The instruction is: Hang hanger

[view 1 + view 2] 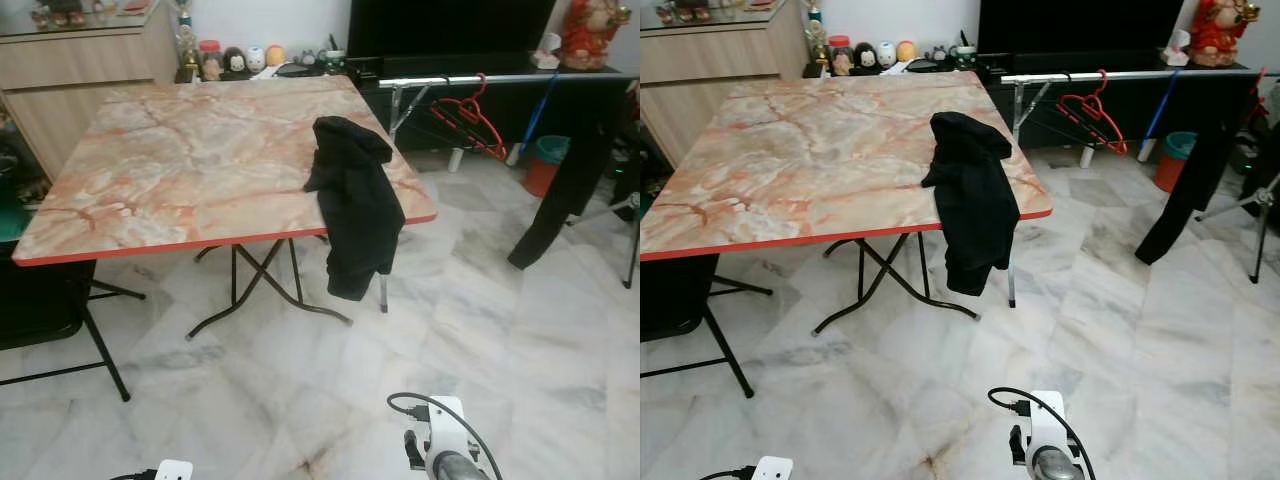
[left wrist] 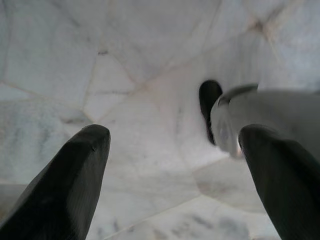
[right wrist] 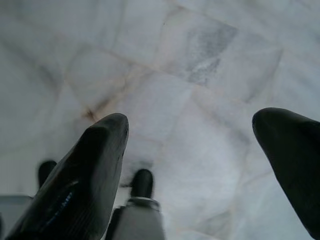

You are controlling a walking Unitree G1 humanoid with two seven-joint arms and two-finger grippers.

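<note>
A: Here, the left gripper [image 2: 172,165] and right gripper [image 3: 200,165] hang over the marble floor [image 1: 500,340], fingers spread, holding nothing.

B: And the red hanger [image 1: 470,115]?

A: Hooked on the silver rail [image 1: 520,76], beyond the table's [image 1: 150,170] far right corner; a black garment [image 1: 355,205] drapes over the front edge; seemingly the approach step; next, walk nearer.

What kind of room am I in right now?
Likely a home living room: a marble-top folding table with a black garment draped over it, a TV console, and a clothes rail holding a red hanger.
</note>
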